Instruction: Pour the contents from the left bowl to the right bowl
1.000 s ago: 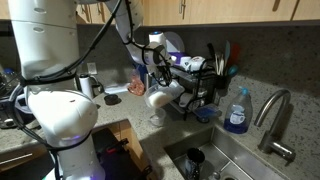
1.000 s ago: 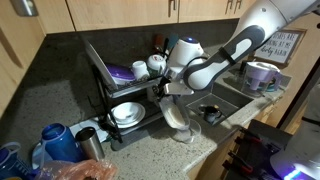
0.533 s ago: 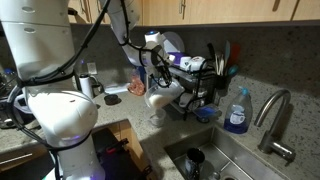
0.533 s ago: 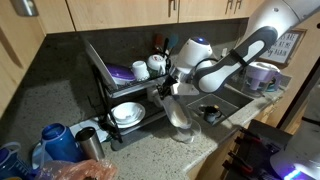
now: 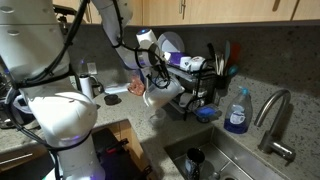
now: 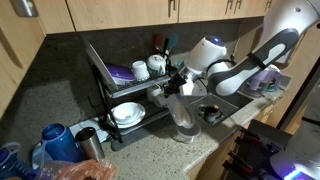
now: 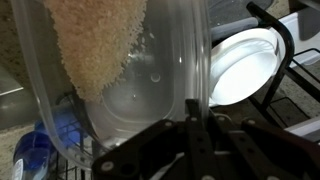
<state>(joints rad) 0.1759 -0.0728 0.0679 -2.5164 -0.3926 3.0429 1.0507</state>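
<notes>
My gripper is shut on the rim of the left bowl, a pale shallow bowl tipped steeply on edge. Beige grains cling to its upper inner wall in the wrist view. In both exterior views the bowl hangs tilted from the gripper in front of the dish rack. Directly below it on the speckled counter stands the right bowl, greyish and glass-like; in an exterior view this lower bowl is only dimly seen.
A black dish rack with white plates stands close behind the bowls. A sink with a faucet and a blue soap bottle lies beside them. Blue jugs sit at the counter's end.
The arm has swung and turned at the wrist with the bowl still gripped. The held bowl has shifted slightly and tipped more over the grey bowl.
</notes>
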